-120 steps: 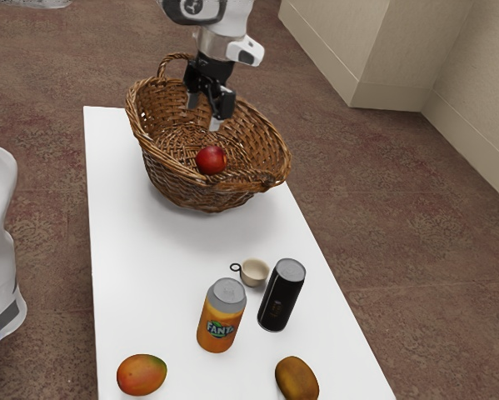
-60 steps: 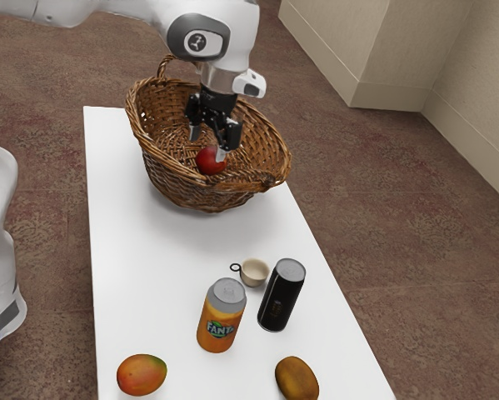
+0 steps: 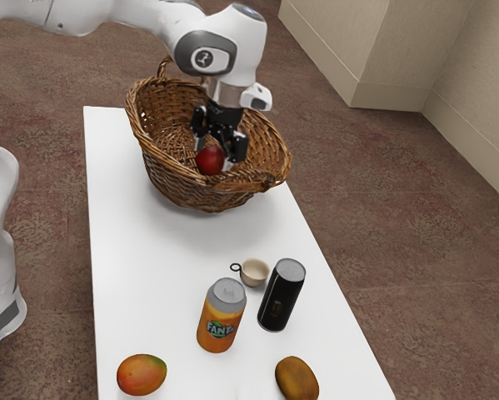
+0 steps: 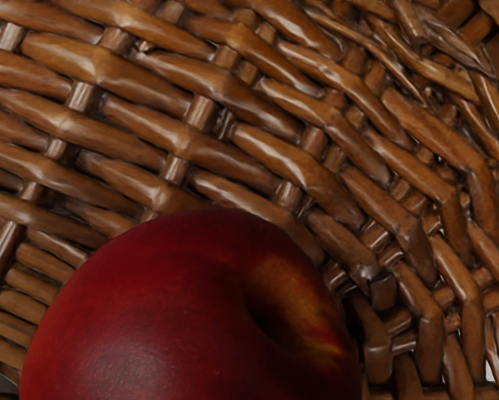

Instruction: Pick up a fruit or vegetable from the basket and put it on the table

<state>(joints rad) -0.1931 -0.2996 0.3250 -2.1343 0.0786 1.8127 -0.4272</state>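
Down inside the wicker basket, my gripper stands open at the red fruit. One finger is on the far side of the fruit and the other by its side toward the exterior view's right; whether either touches it I cannot tell. In the wrist view the red fruit looms large just under the hand, its stem hollow showing, with the woven basket wall behind it. The white table carries the basket at its far end.
An orange Fanta can, a black can and a small beige cup stand mid-table. Nearer the exterior camera lie a mango and a brown fruit. The basket's rim and handle surround the hand.
My hand has come down into the basket and shifted slightly toward the exterior view's right, its fingers now at the red fruit's height. The fruit has not visibly moved.
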